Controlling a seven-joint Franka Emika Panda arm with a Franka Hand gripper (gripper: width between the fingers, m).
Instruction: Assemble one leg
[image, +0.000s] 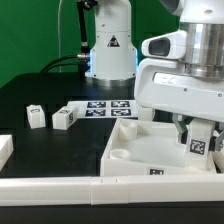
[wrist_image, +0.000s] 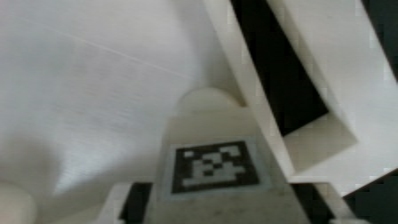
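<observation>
White plastic everywhere on a black table (image: 40, 90) in the exterior view. Gripper (image: 198, 143) sat at about 4 o'clock in the frame, hanging below the big white wrist housing. Between its fingers was a leg (image: 199, 145), tag face toward the camera, jaws pinching it from both sides. That leg was over the large flat white panel (image: 150, 145), near the panel's corner on the exterior view's right; contact between leg and panel could not be told from here. A round recess (image: 119, 156) showed at the panel's 8 o'clock corner. Two more legs lay loose on the table: one (image: 36, 116) at 9 o'clock of the frame, another (image: 64, 118) just beside it toward the centre, apart from each other. Marker board (image: 106, 106) lay flat past them, at 10 o'clock from the panel. A white rail (image: 60, 185) ran along the frame's 6 o'clock edge. Robot base (image: 110, 45) stood at 12 o'clock against a green backdrop.

Wrist view: blurred, close. The held leg (wrist_image: 219, 150) filled the centre, its black-and-white tag sharp enough to make out. Dark finger pads (wrist_image: 134, 205) flanked it on either side, pressed against it. White panel surface (wrist_image: 89, 100) lay behind, with a raised panel edge (wrist_image: 320, 120) and black table strips beside it.
</observation>
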